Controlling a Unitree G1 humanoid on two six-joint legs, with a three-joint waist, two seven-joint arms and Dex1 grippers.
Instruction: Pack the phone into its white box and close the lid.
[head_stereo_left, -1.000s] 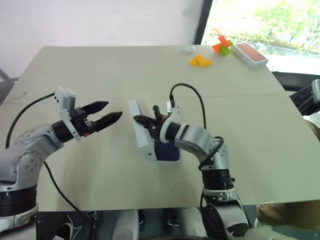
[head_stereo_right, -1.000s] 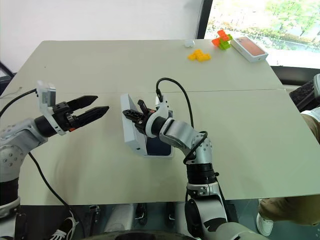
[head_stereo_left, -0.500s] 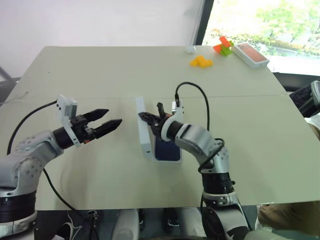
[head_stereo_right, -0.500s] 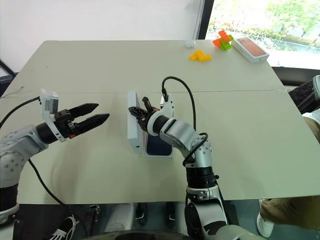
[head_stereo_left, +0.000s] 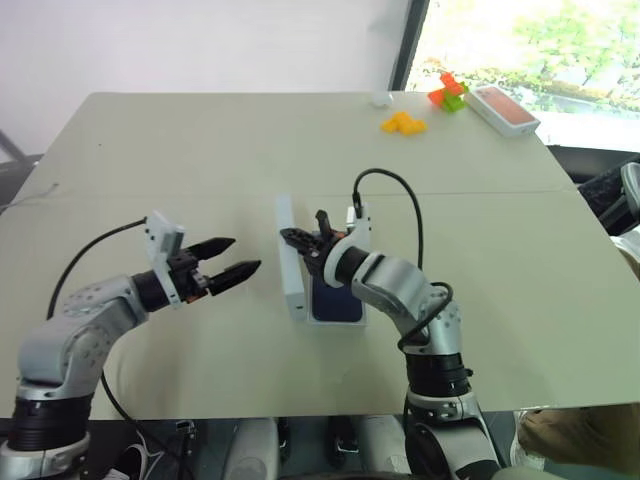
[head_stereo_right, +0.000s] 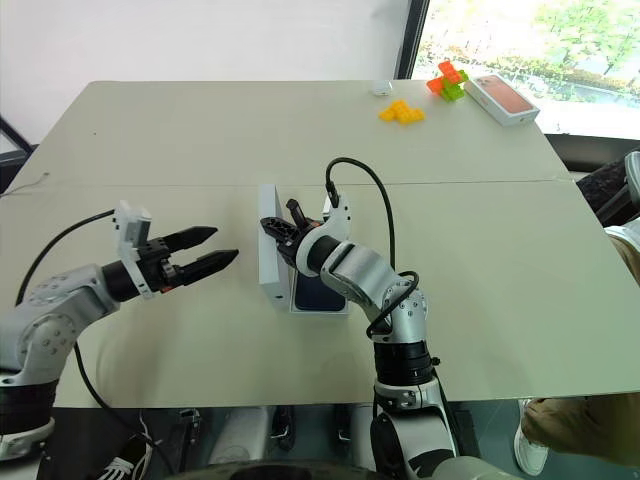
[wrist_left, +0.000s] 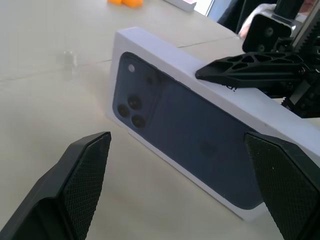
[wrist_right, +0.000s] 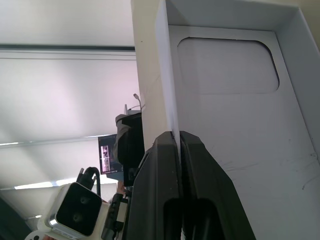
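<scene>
Left eye view: the right gripper (head_stereo_left: 300, 240) pinches the white cardboard lid (head_stereo_left: 291, 257) upright on edge, seemingly ready to tip it over the dark navy phone (head_stereo_left: 335, 303), while the left gripper (head_stereo_left: 234, 259) moves down toward the lid with fingers spread.

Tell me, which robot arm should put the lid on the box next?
Probably the right. The right gripper is already pinching the lid's wall, holding it on edge beside the white box with the phone. The left gripper is open, off to the side.

**Where everything sits on your table**

You have the white cardboard lid (head_stereo_left: 291, 258) on edge mid-table, just left of the dark navy phone (head_stereo_left: 335, 302) lying in the shallow white box base (head_stereo_left: 338, 322). Far right corner: yellow blocks (head_stereo_left: 402, 123), orange-green blocks (head_stereo_left: 445, 91), red-topped box (head_stereo_left: 503, 109).
</scene>
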